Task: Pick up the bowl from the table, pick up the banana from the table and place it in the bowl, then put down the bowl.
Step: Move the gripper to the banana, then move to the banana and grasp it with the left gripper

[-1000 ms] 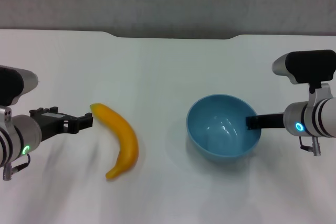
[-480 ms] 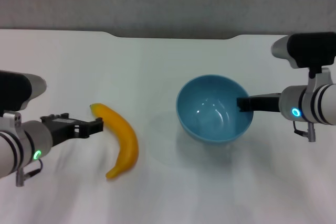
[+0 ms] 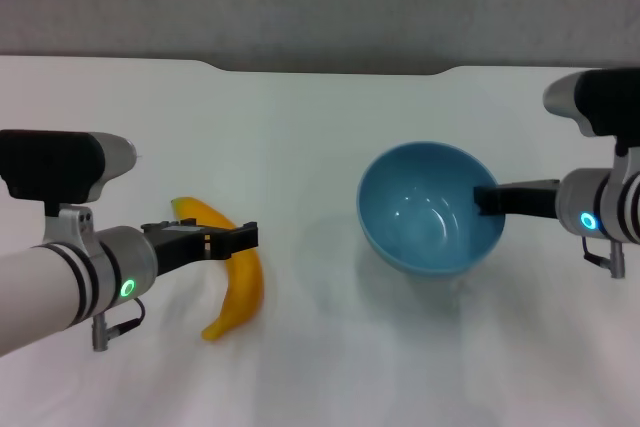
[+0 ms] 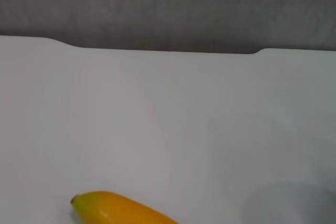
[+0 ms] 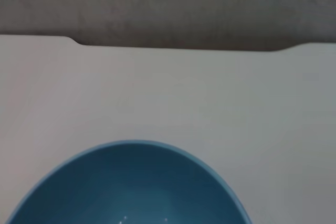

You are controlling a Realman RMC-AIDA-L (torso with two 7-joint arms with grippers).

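Bowl (image 3: 430,209) farther right, left tool (image 3: 245,237) nearer banana (image 3: 236,280)

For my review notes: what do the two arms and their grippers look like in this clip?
Both arms are white cylinders ending in grey wrist sections ringed with black bands, each carrying a small glowing ring light: green on the left, blue on the right. A black-and-silver camera housing sits above each wrist, with a thin cable looping below. The left gripper and right gripper are black.

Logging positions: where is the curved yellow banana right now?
In the head view, the curved yellow banana lies on the white table's left half, under the left gripper.
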